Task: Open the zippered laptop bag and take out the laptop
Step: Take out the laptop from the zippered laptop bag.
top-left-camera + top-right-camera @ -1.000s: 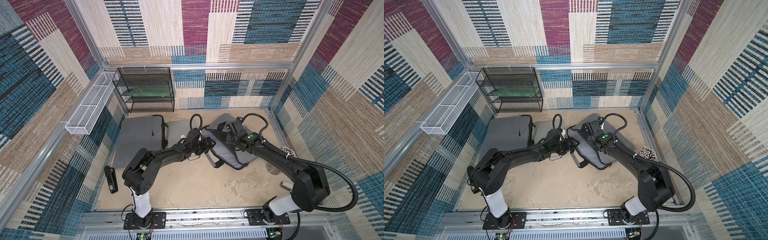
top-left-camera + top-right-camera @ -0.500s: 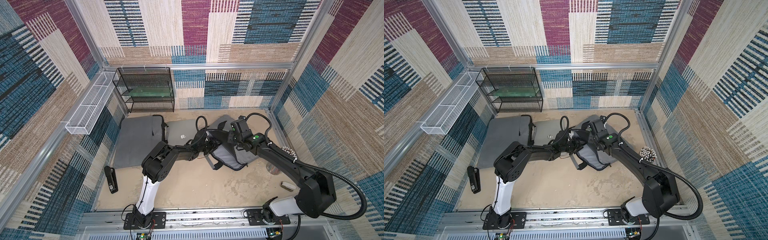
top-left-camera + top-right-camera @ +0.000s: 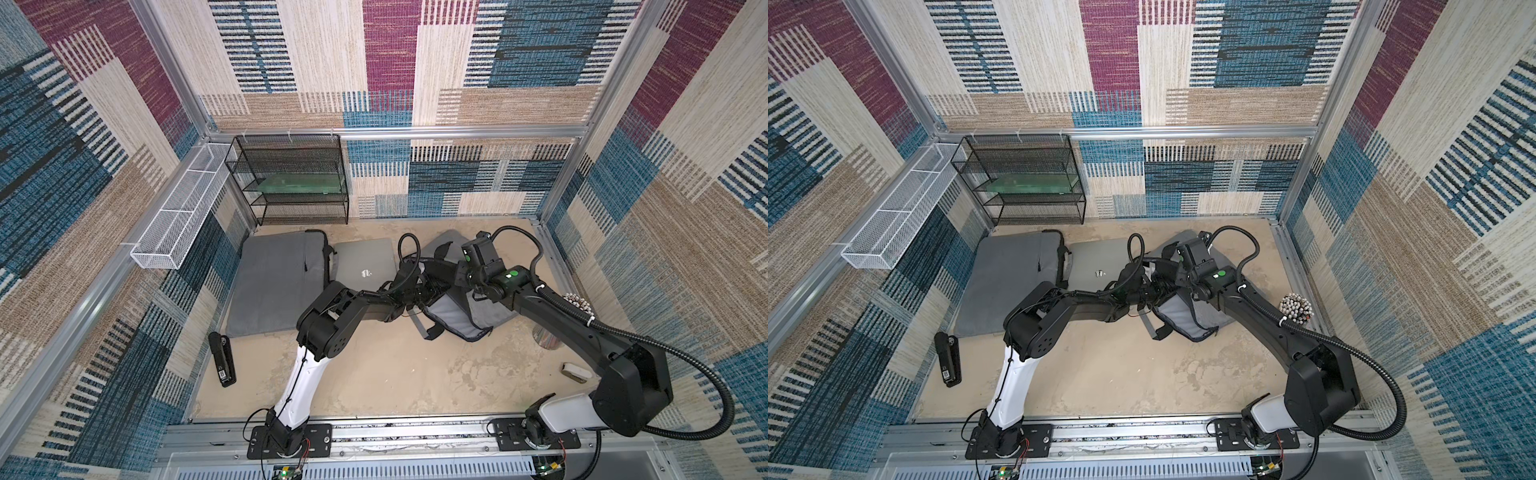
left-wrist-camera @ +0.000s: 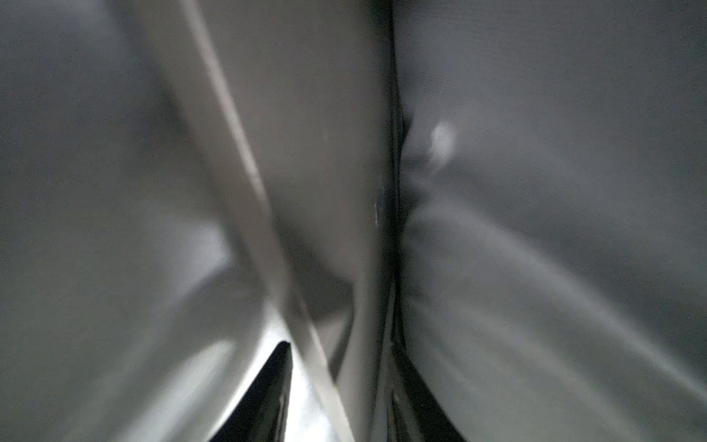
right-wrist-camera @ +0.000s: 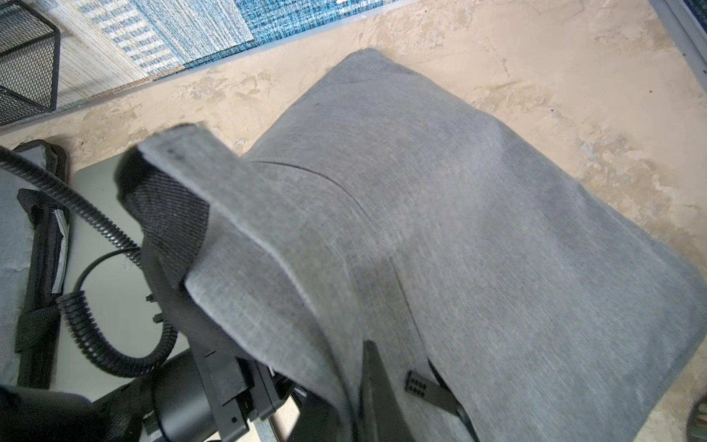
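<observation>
The grey zippered laptop bag [image 3: 461,320] lies right of centre with its mouth lifted. My right gripper [image 5: 363,352] is shut on the bag's upper flap [image 5: 267,245], close to the black zipper pull [image 5: 417,382]. My left gripper [image 3: 434,291] reaches into the mouth from the left. In the left wrist view only grey lining [image 4: 535,191] and a pale flat edge [image 4: 245,172] show. That edge runs between my dark fingers [image 4: 267,394]; whether they grip it is unclear. A silver laptop [image 3: 365,266] lies flat on the floor just left of the bag.
A second flat grey bag [image 3: 278,286] lies at the left, under a black mesh shelf [image 3: 291,178] and a white wire basket [image 3: 178,216]. A black stapler [image 3: 222,359] sits front left. A cup full of thin sticks and a small white block [image 3: 575,371] lie by the right wall.
My left arm has swung right and pushed its gripper deeper into the bag's mouth, with the jaws narrowing. My right gripper keeps its hold on the flap, almost still.
</observation>
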`<state>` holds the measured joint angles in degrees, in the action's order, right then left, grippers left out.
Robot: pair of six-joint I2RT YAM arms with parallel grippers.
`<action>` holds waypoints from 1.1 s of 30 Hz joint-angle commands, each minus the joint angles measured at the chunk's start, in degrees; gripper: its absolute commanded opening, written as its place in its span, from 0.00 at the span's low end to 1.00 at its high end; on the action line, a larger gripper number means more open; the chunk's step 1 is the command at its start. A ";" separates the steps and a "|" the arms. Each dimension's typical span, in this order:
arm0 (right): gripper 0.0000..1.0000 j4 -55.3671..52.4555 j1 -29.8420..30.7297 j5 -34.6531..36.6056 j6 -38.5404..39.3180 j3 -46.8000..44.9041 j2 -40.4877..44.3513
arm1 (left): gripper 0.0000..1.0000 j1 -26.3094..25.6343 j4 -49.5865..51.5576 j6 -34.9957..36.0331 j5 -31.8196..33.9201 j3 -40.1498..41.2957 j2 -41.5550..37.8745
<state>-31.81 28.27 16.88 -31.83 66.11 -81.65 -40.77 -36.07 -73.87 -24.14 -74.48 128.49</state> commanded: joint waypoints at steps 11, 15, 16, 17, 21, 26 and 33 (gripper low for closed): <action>0.00 7.33 0.05 -2.20 -0.16 0.35 0.11 | 0.34 -0.23 -12.84 -6.45 -0.33 -2.40 5.77; 0.00 7.70 0.10 -2.79 -0.32 0.37 -0.08 | 0.30 -0.36 -15.13 -7.50 0.84 -2.72 6.79; 0.00 7.82 0.11 -3.04 -0.34 0.38 -0.09 | 0.30 -0.31 -15.55 -7.84 1.06 -2.93 7.12; 0.00 7.95 0.10 -3.24 -0.34 0.40 -0.12 | 0.29 -0.36 -15.98 -8.19 1.19 -3.21 7.52; 0.00 8.17 0.09 -3.70 -0.29 0.43 -0.44 | 0.29 -0.45 -16.89 -9.07 1.51 -4.04 8.35; 0.00 8.28 0.11 -3.94 -0.25 0.17 -0.71 | 0.24 -0.45 -16.88 -9.28 1.55 -4.71 8.73; 0.00 8.57 -0.02 -3.61 -0.07 -0.37 -0.97 | 0.18 -0.45 -18.43 -10.26 1.50 -4.45 8.74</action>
<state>-29.08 28.25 14.00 -31.83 65.80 -82.61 -41.15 -51.20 -83.59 -22.70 -78.70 137.25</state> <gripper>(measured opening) 0.124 0.182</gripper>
